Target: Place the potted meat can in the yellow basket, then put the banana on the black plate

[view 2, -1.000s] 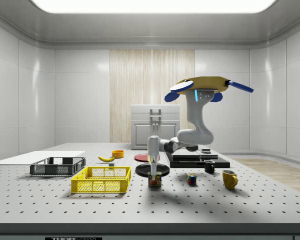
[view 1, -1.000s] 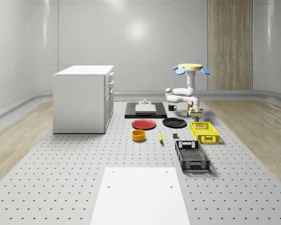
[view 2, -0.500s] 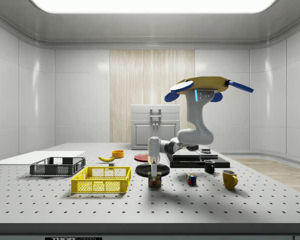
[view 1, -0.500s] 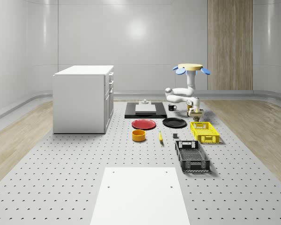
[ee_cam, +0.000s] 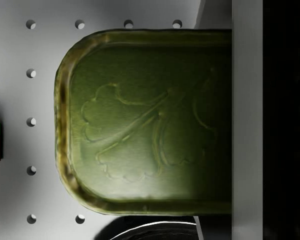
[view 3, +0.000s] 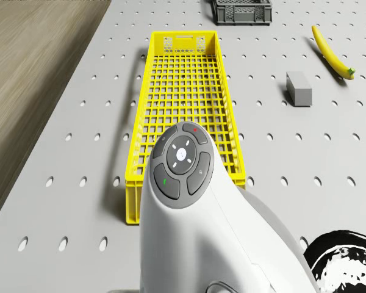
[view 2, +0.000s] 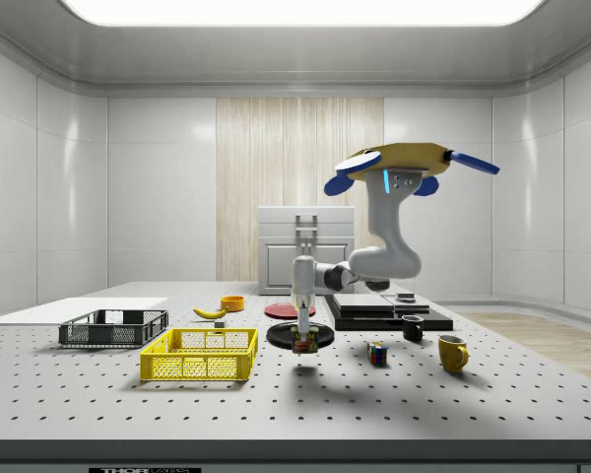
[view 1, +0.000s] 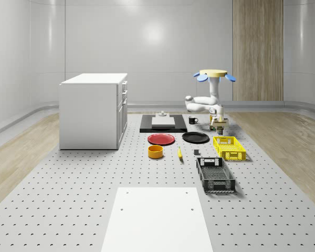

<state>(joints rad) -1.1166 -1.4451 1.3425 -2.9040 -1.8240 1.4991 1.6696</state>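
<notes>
One can (view 2: 302, 341) hangs pinched in the gripper (view 2: 302, 338), clear of the table (view 2: 394, 394) in the side view, lifted so it can pass over the wall of the yellow basket (view 2: 199, 356) just beside it. The drone (view 2: 406, 163) hovers above the table near the black plate (view 1: 195, 137). The banana (view 3: 331, 51) lies on the table beyond the basket, its turn not yet come.

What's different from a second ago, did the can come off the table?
Yes. The pincer, shut on the potted meat can, has lifted it off the table, and the drone has risen a little. It hovers beside the yellow basket. The basket, banana and black plate have not moved.
</notes>
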